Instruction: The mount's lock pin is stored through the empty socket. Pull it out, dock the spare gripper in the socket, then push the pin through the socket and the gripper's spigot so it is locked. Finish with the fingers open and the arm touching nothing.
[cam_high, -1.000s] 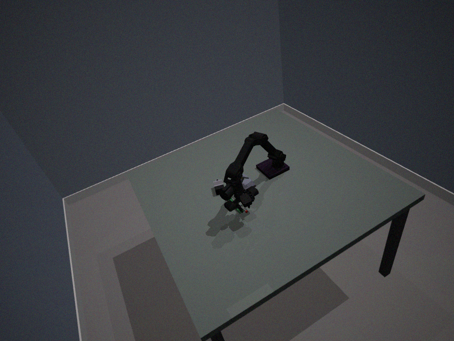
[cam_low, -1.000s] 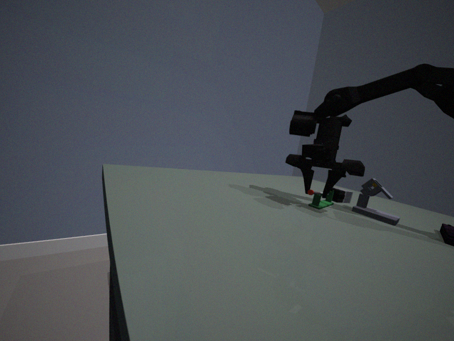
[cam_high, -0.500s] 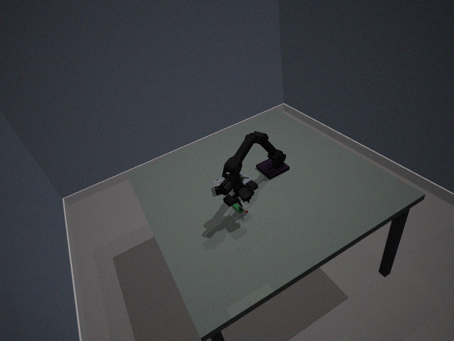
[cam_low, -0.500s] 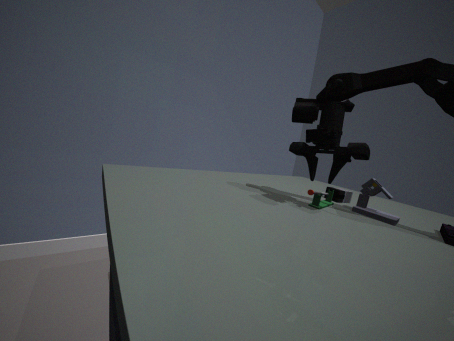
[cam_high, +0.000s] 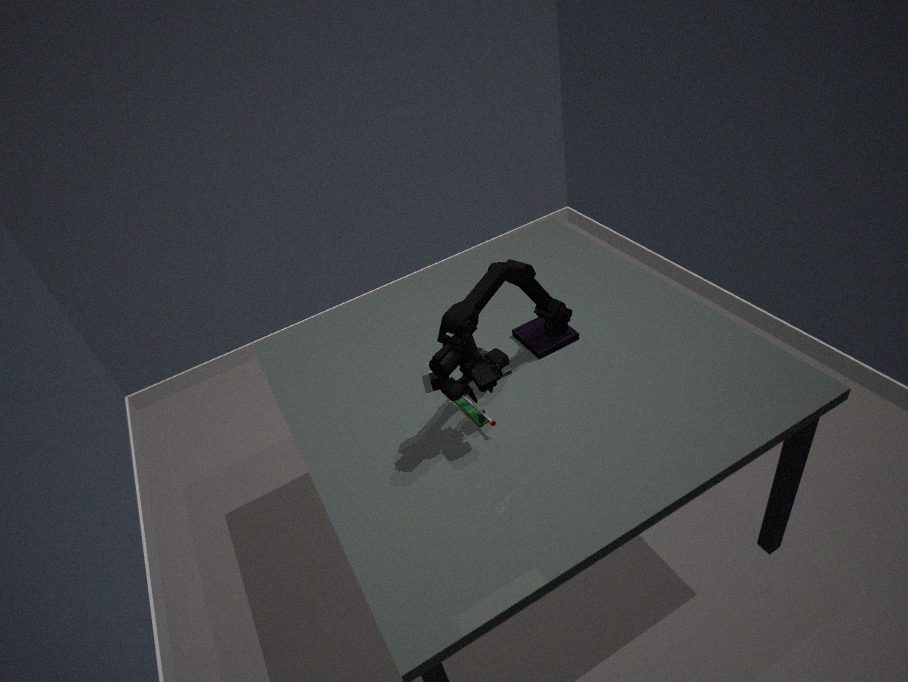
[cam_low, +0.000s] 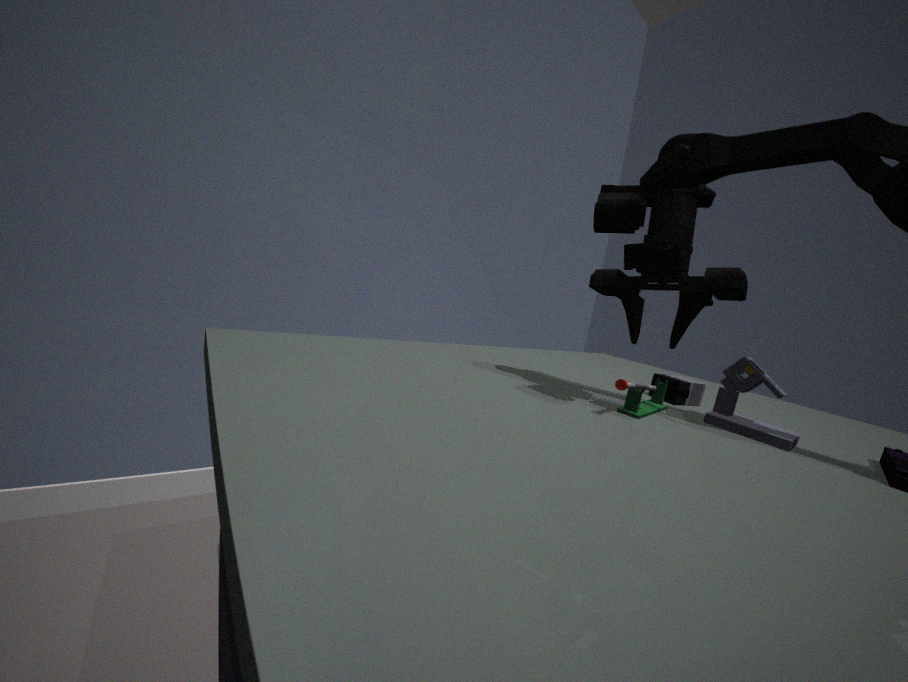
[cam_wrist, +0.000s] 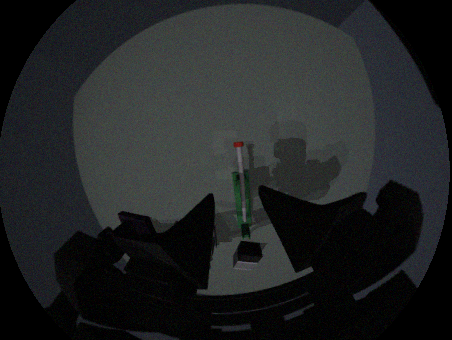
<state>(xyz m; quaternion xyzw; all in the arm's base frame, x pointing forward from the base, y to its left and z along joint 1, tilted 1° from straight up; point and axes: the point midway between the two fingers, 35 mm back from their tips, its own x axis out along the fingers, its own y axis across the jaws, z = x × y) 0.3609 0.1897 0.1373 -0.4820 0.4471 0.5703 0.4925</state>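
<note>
The lock pin, with a red head (cam_high: 492, 422) (cam_low: 621, 383) (cam_wrist: 239, 144) and a pale shaft, lies lengthwise across the uprights of a green cradle (cam_high: 469, 411) (cam_low: 643, 411) (cam_wrist: 237, 202). My gripper (cam_low: 653, 345) (cam_wrist: 236, 193) is open and empty, pointing down, well above the cradle. The spare gripper, a black block (cam_low: 669, 389) (cam_wrist: 249, 250) with a light grey end, lies just behind the cradle. The grey mount (cam_low: 725, 401) stands beyond it with a tilted socket head (cam_low: 739, 373); no pin shows through it. The arm mostly hides the mount in the top view.
The arm's dark purple base plate (cam_high: 544, 337) (cam_low: 896, 467) (cam_wrist: 136, 224) sits on the table (cam_high: 631, 455) (cam_low: 411, 477) beyond the mount. The mount's long grey foot (cam_low: 752, 430) lies between the cradle and that plate. The arm's shadow falls beside the cradle.
</note>
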